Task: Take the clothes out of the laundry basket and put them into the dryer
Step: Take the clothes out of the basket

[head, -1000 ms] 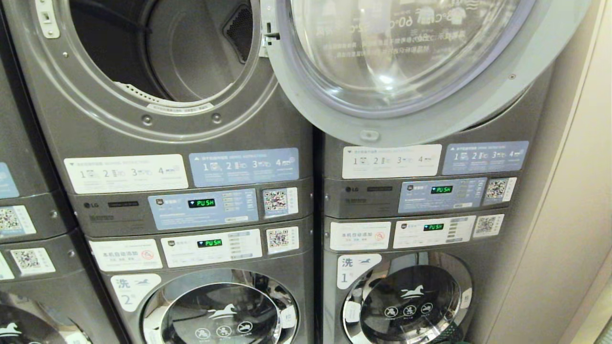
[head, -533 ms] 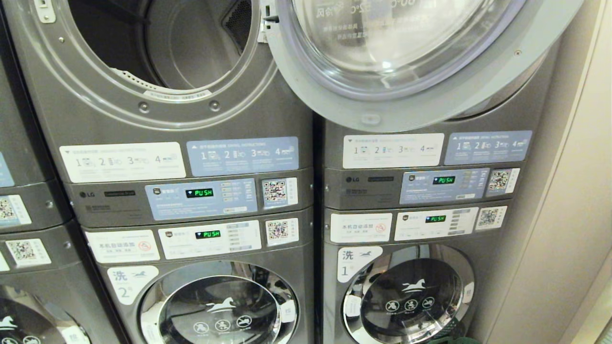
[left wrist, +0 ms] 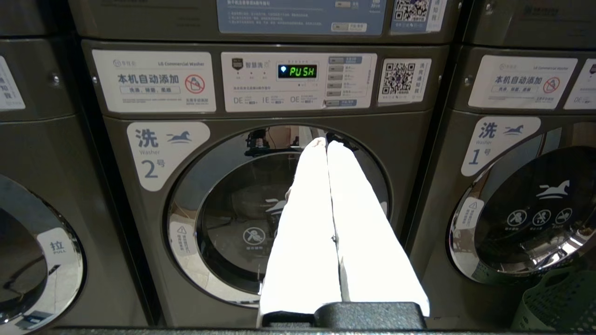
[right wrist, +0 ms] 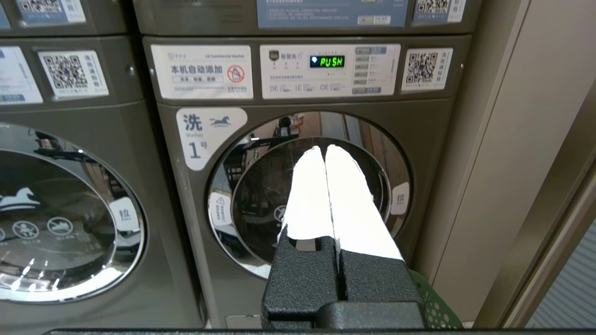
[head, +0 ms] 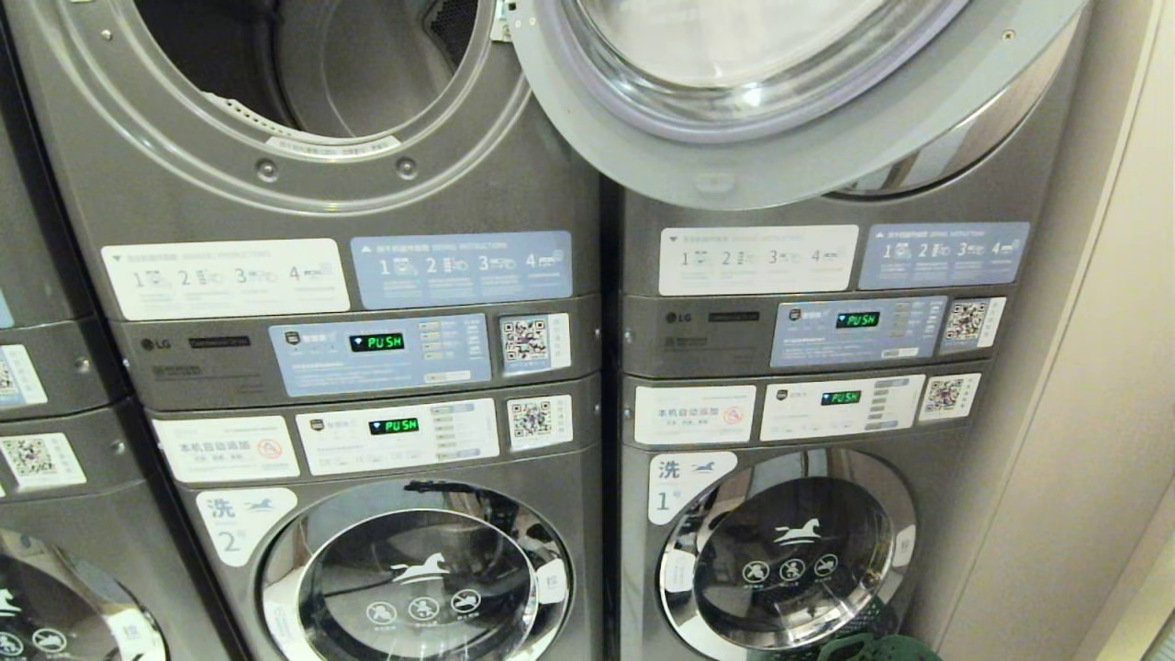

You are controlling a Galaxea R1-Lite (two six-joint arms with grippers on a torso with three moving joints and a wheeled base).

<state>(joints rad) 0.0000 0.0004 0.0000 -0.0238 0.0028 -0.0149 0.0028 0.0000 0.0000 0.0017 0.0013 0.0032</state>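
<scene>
1. Head view: two stacked grey laundry units side by side. The upper left dryer (head: pixel 303 83) stands open, its drum dark, no clothes visible in the part that shows.
2. The dryer door (head: pixel 780 101), round with a clear window, is swung out to the right, covering the top of the neighbouring unit.
3. Four control panels read "PUSH" in green. Below sit washer no. 2 (head: pixel 413 588) and washer no. 1 (head: pixel 789 560), both doors shut.
4. Laundry basket (head: pixel 867 647): green, perforated, on the floor at the foot of washer no. 1, only its rim in view. Contents not visible.
5. Left claw (left wrist: pixel 326 142): clenched, white fingers pressed together, empty, pointing at washer no. 2's door.
6. Right claw (right wrist: pixel 324 149): clenched, empty, pointing at washer no. 1's door, basket edge just beneath it.
7. Neither arm appears in the head view.
</scene>
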